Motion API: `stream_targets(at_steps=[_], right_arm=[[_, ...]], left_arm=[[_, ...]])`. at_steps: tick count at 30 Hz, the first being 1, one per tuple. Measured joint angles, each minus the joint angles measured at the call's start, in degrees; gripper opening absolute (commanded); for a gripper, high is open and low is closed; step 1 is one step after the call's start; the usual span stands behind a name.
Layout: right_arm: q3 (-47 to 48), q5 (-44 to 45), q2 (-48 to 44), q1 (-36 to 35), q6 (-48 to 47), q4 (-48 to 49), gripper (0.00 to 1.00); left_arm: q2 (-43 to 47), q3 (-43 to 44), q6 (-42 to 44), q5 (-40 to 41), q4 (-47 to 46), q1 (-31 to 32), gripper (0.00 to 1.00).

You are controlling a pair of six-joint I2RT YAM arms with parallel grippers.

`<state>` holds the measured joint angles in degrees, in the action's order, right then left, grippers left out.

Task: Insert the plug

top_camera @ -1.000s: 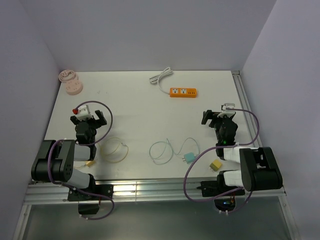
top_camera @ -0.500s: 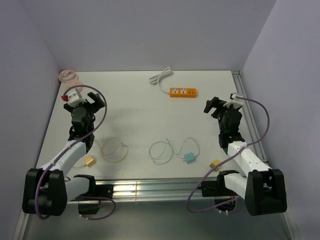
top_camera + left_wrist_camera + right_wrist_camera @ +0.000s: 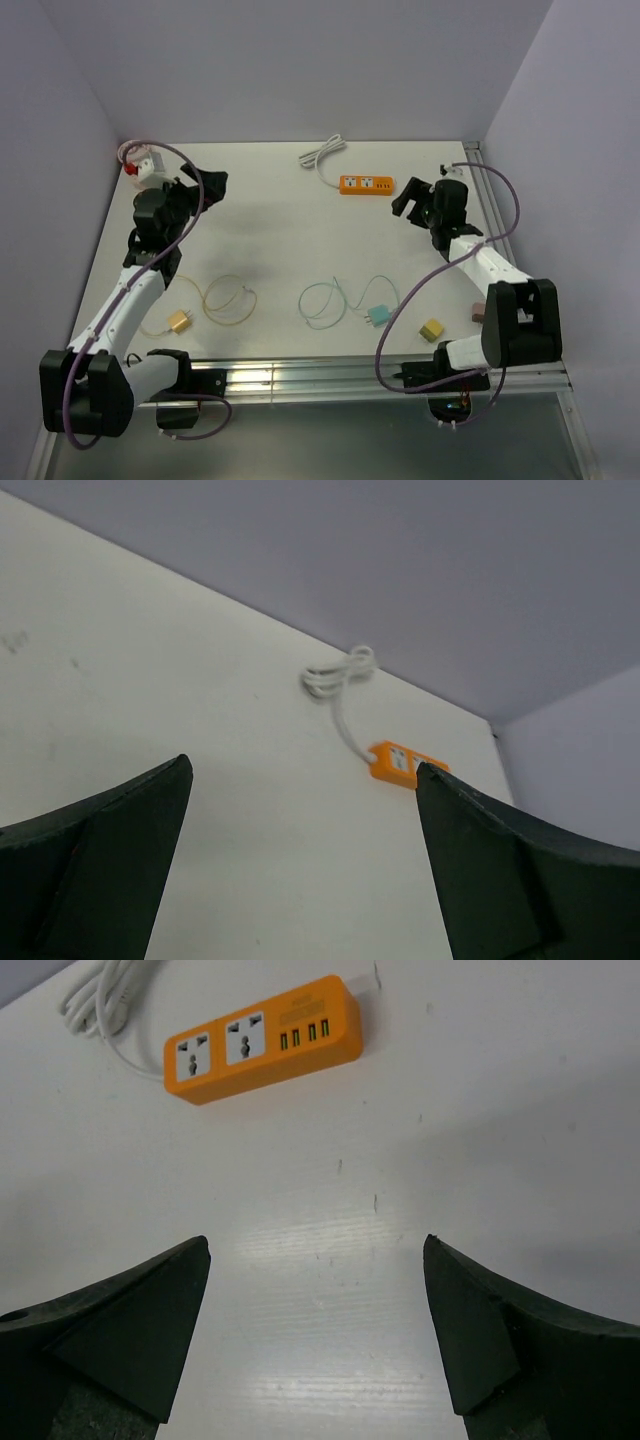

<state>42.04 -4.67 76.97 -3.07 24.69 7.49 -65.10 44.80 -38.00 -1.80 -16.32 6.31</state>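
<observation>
The orange power strip (image 3: 366, 185) lies at the back of the table with its white cord (image 3: 322, 155) coiled behind it. It also shows in the right wrist view (image 3: 262, 1040) and in the left wrist view (image 3: 405, 765). A teal plug (image 3: 377, 315) with a pale green cable (image 3: 325, 300) lies near the front middle. A yellow plug (image 3: 179, 321) with a yellow cable (image 3: 228, 298) lies front left. My left gripper (image 3: 203, 186) is open and empty at the back left. My right gripper (image 3: 408, 197) is open and empty just right of the strip.
An olive-yellow plug block (image 3: 431, 330) and a small pinkish-brown block (image 3: 478, 310) lie front right beside the right arm. A pink object (image 3: 130, 150) sits in the back left corner, mostly hidden by the left wrist. Walls close the left, back and right sides.
Both arms have reached away from the near edge toward the back. The left gripper went to the back left and the right gripper up beside the power strip. Both stayed open.
</observation>
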Motion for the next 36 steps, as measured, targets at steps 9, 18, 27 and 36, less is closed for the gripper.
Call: stream_targets(at_steps=[9,18,27,36], right_arm=[[23.06,-0.52,17.55,-2.16,1.14,-11.98,0.93],[44.22,1.6,33.29,-5.31,2.99,-22.23,0.79],[53.86,-2.82,42.12,-7.3,6.69,-21.55,0.52],[72.11,-6.78,58.25,-7.17,13.0,-21.09,0.16]], left_arm=[[1.79,-6.43,-9.05,-12.0,-1.33,0.13,0.95],[-12.52,2.64,-7.04,-15.17,-1.36,4.26,0.58],[-32.02,20.24,-4.94,-15.56,-1.42,10.32,0.25],[-41.92,25.94,-6.27,-16.5,-2.54,13.55,0.17]])
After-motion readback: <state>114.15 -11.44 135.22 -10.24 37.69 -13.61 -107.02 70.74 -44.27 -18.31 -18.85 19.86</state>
